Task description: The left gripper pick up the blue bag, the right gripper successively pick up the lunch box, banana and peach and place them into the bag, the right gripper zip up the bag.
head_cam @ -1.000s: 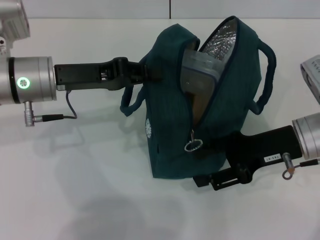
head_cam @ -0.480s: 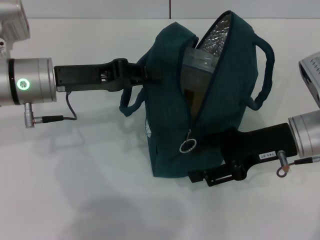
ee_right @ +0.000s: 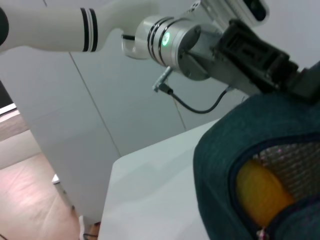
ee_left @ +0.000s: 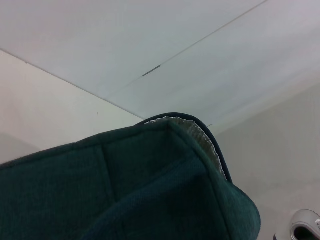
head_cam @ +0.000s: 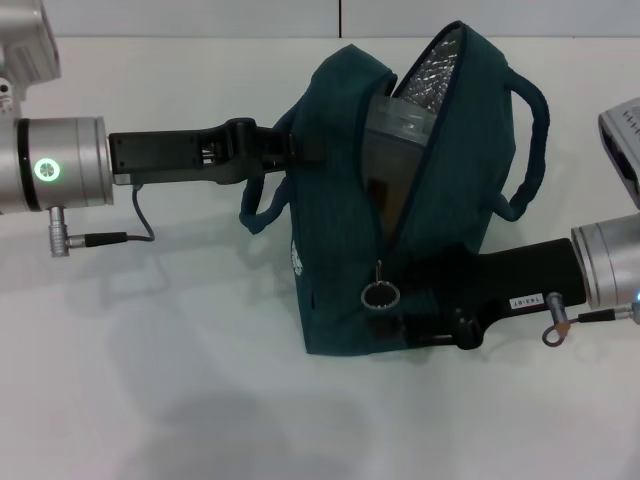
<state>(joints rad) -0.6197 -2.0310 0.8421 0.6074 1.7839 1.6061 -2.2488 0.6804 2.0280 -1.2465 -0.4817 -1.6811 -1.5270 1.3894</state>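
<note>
**Zipping stage, slider low on the open seam**

Standing on the white table (head_cam: pixel 150 400), the blue bag (head_cam: pixel 340 230) upright, mouth gaping along the top seam. Held at the near handle side by the left gripper (head_cam: pixel 290 148), fingertips clamped shut on the fabric. Inside: lunch box (head_cam: pixel 400 125) against the silver lining, something yellow, likely the banana (ee_right: pixel 260 192), visible from the right wrist view. No peach visible anywhere; probably deeper inside.

Judged step: zipping. Right gripper (head_cam: pixel 415 320) pressed against the bag's lower front, just beside the zipper pull ring (head_cam: pixel 381 295). Not yet pinching the ring, merely next to it: fingers still open, but closing. Next move, likely: firm hold on the ring, then a pull up along the seam while the left side keeps the fabric taut.
</note>
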